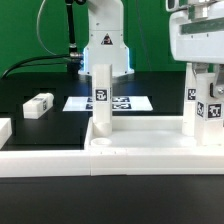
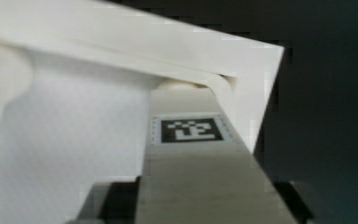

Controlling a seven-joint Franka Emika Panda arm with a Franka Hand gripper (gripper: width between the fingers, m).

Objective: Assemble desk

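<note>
Backdrop: green wall behind a black worktop [image 1: 30,85], with the white base of my arm standing at the back.
Desk top: the desk top [image 1: 140,150] is a white tray with a raised rim. It lies at the front of the exterior view, against a white border rail [image 1: 40,165]. I judge the rail stops it sliding when I press down.
Standing leg: the standing leg [image 1: 102,95] is upright in the tray's corner on the exterior view's left and looks already fitted.
Held leg: the held leg [image 1: 200,110] is upright at the tray's corner on the exterior view's right. In the wrist view its far end meets that corner, but I cannot tell if it is seated.
Fingers: my fingers [image 1: 205,78] are closed on the held leg, one on each side. They grip high up, which leaves its lower end free for the corner.
Loose leg: the loose leg [image 1: 37,105] lies on its side, well apart on the exterior view's left.
Marker board: the marker board [image 1: 75,102] lies flat behind the tray.
Writing: no words or brand can be read. Only black-and-white square tags show, on the legs and the board.
</note>
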